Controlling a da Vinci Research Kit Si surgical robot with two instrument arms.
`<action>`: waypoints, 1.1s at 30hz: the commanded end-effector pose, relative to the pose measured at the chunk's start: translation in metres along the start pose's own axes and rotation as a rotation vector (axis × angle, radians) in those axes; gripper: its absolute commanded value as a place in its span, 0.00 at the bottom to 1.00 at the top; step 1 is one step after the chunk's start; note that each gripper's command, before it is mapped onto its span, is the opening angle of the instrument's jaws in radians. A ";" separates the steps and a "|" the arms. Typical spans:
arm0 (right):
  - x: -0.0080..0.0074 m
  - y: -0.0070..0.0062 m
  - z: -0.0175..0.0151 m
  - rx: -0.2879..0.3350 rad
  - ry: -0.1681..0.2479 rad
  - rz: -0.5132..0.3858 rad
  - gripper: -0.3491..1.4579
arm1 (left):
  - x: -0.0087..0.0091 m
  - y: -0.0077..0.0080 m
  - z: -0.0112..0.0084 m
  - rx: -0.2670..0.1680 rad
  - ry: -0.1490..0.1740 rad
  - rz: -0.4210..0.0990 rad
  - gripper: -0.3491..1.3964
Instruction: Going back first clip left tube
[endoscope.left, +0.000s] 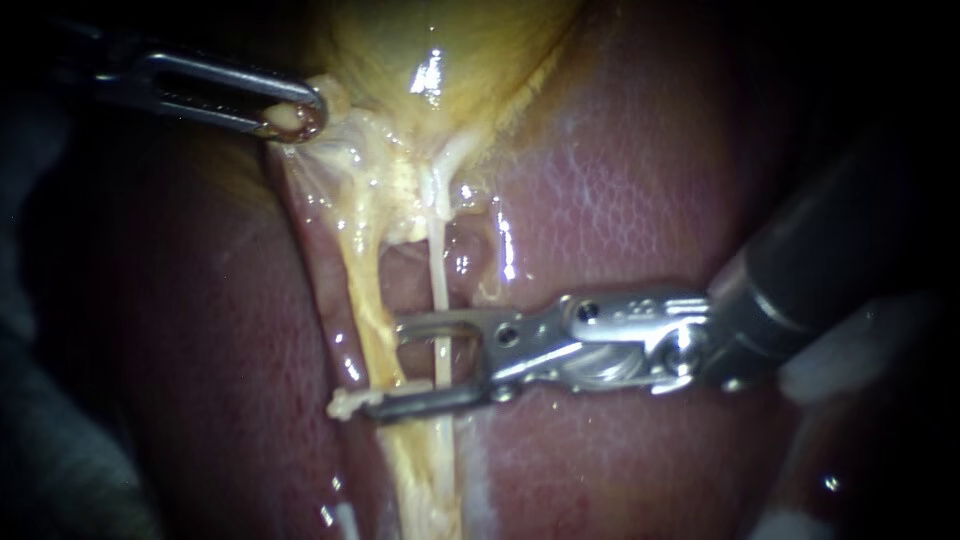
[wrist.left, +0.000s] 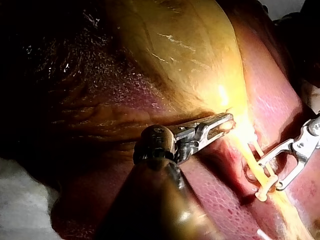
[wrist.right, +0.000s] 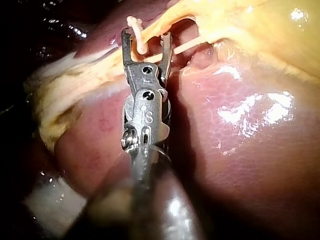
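Left instrument: the left instrument (endoscope.left: 298, 118) is coming in from the upper left of the endoscope view. Its tool is clamping, both jaws together, on a pale fold at the lower end of the gallbladder (endoscope.left: 470, 50), and the thin tissue below the fold is stretching taut.

Right instrument: the right instrument (endoscope.left: 385, 365) is reaching in from the right, low over the liver (endoscope.left: 620, 180). Its tool is standing apart, with a clear gap showing between the two jaws, and it is gripping nothing.

Left tube: the left tube (endoscope.left: 362, 290), the thicker yellow strand, is running down from the gallbladder. It is passing just beyond the upper jaw's tip and crossing at the lower jaw's tip.

Clip: a pale clip (endoscope.left: 343, 405) is sitting across the left tube, with its knobbed end sticking out on the side away from the right instrument. Whether it is touching the lower jaw's tip or lying just beside it, I cannot tell.

Right tube: the thin white right tube (endoscope.left: 438, 280) is passing through the gap between the parted jaws, ungripped.

Liver: it is lying wet and glinting under both tubes and showing through the opening between them.
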 end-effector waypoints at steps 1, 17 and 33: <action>0.0001 -0.0002 -0.0008 0.000 -0.011 -0.019 0.47 | 0.0000 0.0000 0.0000 -0.001 0.000 0.000 0.00; 0.0009 -0.0015 -0.0117 -0.130 -0.047 -0.150 0.47 | 0.0000 0.0000 0.0000 -0.001 0.000 0.000 0.00; 0.0017 -0.0008 -0.0141 -0.125 -0.047 -0.168 0.47 | -0.0012 -0.0011 0.0027 0.010 0.008 0.010 0.00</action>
